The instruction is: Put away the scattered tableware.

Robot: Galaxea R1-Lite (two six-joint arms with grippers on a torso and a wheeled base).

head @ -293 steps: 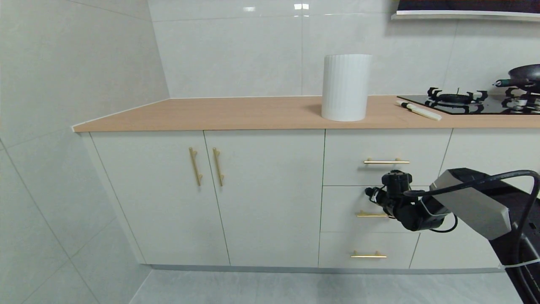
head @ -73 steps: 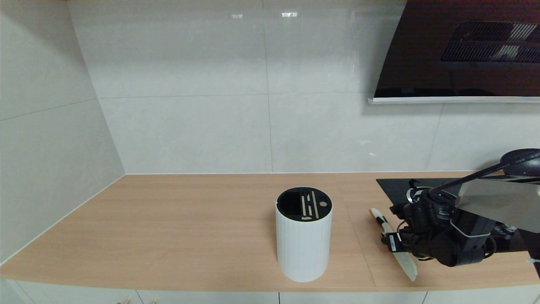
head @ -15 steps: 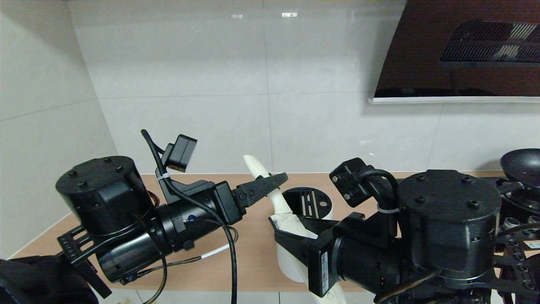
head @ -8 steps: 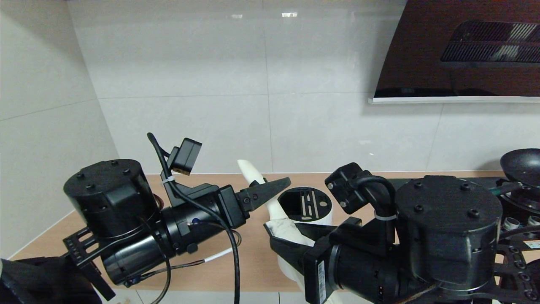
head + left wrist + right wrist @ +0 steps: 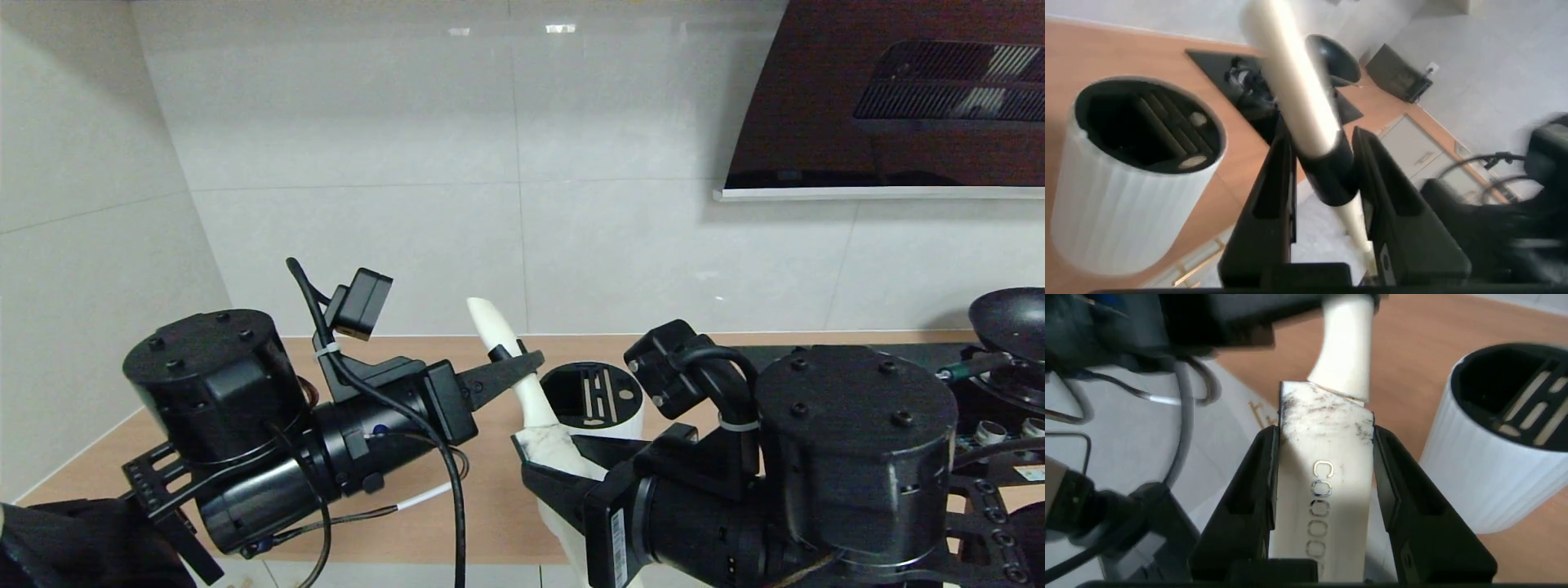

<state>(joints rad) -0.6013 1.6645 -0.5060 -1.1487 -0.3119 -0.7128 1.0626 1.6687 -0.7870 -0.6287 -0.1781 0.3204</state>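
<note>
Knife [image 5: 527, 394]: one, in left tool [image 5: 1323, 155], right tool [image 5: 1327, 457]; holder [image 5: 1127, 220]: one

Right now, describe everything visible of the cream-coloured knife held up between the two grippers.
The cream-coloured knife has a smooth rounded handle, a black collar and a pale, scuffed flat blade bearing print. It is held in the air, tilted, handle end uppermost, near the white ribbed holder. The right gripper is clamped across the blade's width; the left gripper straddles the black collar.
</note>
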